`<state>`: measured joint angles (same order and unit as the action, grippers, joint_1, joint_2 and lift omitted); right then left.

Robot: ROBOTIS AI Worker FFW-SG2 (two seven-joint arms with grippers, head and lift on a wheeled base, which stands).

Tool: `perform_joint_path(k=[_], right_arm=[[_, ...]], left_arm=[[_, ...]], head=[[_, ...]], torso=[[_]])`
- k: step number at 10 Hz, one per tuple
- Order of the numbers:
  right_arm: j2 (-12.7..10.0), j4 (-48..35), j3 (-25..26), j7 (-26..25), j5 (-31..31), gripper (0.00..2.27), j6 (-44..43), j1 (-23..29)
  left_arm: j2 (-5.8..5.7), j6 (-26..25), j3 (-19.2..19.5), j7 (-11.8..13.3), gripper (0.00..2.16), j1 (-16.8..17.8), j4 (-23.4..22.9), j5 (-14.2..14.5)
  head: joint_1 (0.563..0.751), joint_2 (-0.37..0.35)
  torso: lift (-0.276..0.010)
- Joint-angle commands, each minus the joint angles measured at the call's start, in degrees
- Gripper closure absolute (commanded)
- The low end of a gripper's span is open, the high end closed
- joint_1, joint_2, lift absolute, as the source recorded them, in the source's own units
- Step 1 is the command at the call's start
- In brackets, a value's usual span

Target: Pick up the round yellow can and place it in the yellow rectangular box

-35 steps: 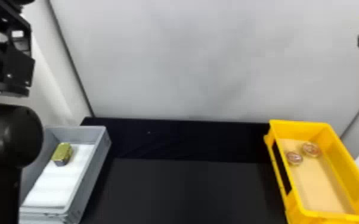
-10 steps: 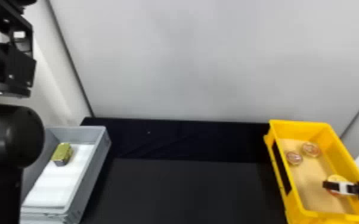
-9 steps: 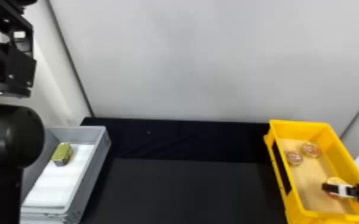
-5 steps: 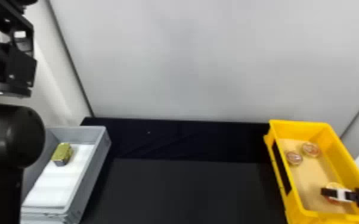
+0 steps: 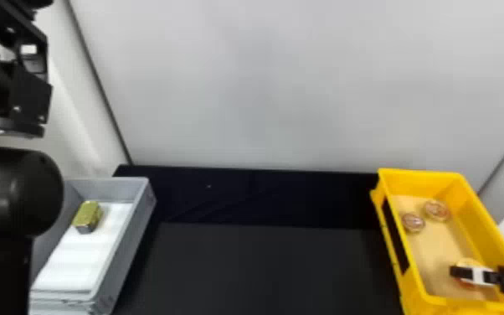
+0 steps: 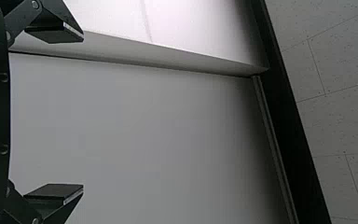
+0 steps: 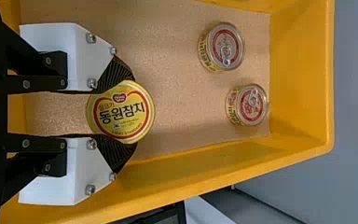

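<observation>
The right gripper [image 5: 464, 273] is in the near end of the yellow rectangular box [image 5: 479, 222], its fingers closed around the round yellow can [image 7: 123, 114], which sits between their tips, touching both. Two small cans [image 7: 224, 46] lie farther in. At far left, the left arm [image 5: 4, 197] has its fingers [image 6: 56, 192] wide apart, holding nothing.

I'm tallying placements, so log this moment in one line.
right gripper: closed on round yellow can; can: inside yellow rectangular box; left gripper: open, empty; release: pending
</observation>
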<state>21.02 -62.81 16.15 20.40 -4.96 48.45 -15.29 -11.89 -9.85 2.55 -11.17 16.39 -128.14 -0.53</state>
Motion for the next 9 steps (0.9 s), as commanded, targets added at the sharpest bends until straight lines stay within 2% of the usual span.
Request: perform_joint_path(k=[1,3,4,5,7,8,9], right_arm=[[0.08,0.41,-0.16,-0.09,0.39,0.85,0.0,0.0],[0.25,0.41,-0.24,-0.18,0.56,0.84,-0.09,0.0],[0.25,0.41,-0.24,-0.18,0.91,0.75,0.0,0.0],[0.43,0.5,-0.24,-0.27,1.35,0.63,0.0,0.0],[0.52,0.41,-0.24,-0.44,1.97,0.2,0.0,0.17],[0.52,0.41,-0.16,-0.35,2.5,0.07,0.17,0.35],[0.69,0.23,-0.16,-0.44,2.67,0.05,0.26,0.53]], left_arm=[[0.02,0.09,0.0,0.0,0.14,-0.05,0.09,0.0],[0.02,0.17,0.0,0.0,0.14,-0.05,0.09,0.0],[0.02,0.17,0.0,0.0,0.14,-0.05,0.09,0.0],[0.02,0.17,0.09,0.0,0.14,-0.05,0.09,0.0],[0.11,0.26,0.18,0.0,0.14,-0.22,0.0,-0.27],[0.11,0.26,0.18,0.0,0.14,-0.22,0.0,-0.27],[0.11,0.26,0.18,0.0,0.14,-0.22,0.0,-0.27]], head=[[0.661,0.054],[0.661,0.054],[0.661,0.054],[0.661,0.054],[0.661,0.054],[0.661,0.054],[0.661,0.054]], torso=[[-0.002],[-0.002],[-0.002],[-0.002],[-0.002],[-0.002],[-0.002]])
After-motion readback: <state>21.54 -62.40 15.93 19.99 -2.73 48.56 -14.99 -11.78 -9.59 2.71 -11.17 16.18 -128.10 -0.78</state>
